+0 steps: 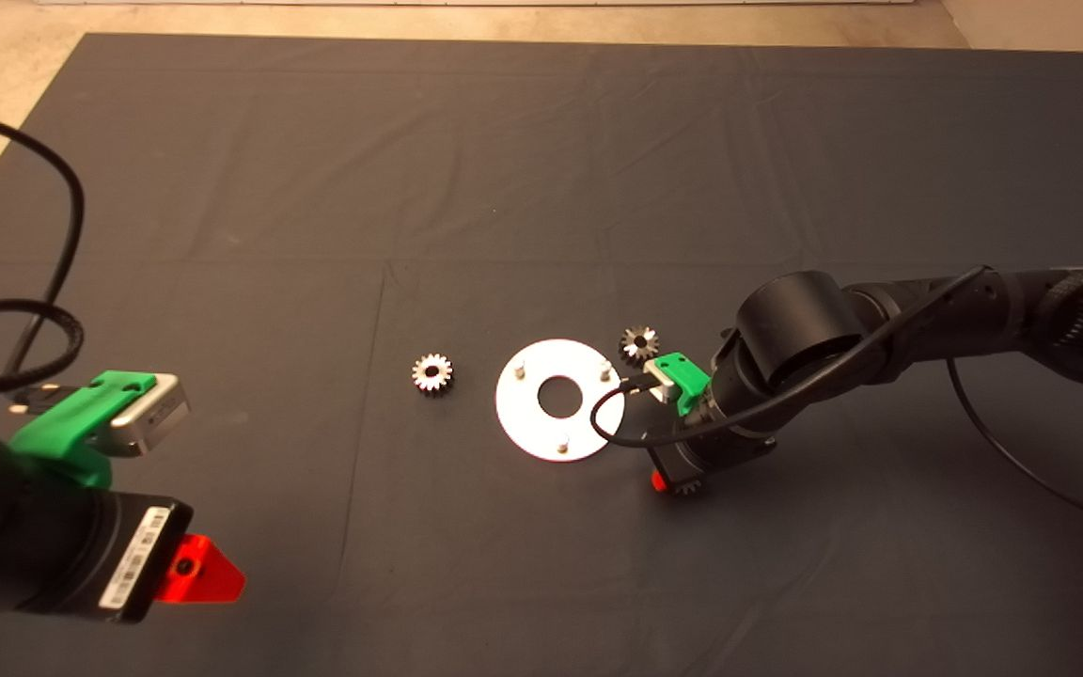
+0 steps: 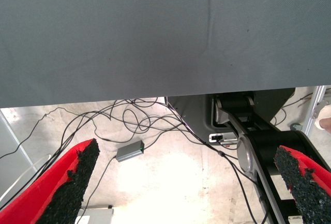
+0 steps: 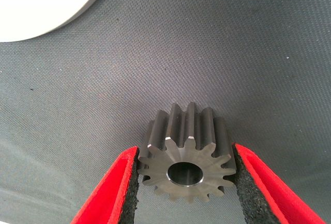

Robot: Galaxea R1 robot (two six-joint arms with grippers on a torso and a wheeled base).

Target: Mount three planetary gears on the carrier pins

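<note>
The white carrier disc (image 1: 527,414) lies mid-mat with three carrier pins (image 1: 520,370) standing bare in a triangle. One planetary gear (image 1: 431,373) lies on the mat left of the disc. A second one (image 1: 639,344) lies at the disc's upper right. My right gripper (image 1: 678,484) is low over the mat just right of the disc's lower edge. The right wrist view shows it (image 3: 186,182) shut on the third gear (image 3: 186,157), both pads touching its teeth, with the disc's rim (image 3: 41,1) nearby. My left gripper (image 1: 194,569) is parked at the lower left, open and empty.
Black cables loop at the mat's left edge (image 1: 62,235) and from the right arm over the disc's right rim (image 1: 603,423). In the left wrist view, cables and a small grey box (image 2: 129,151) lie on the floor past the mat's edge.
</note>
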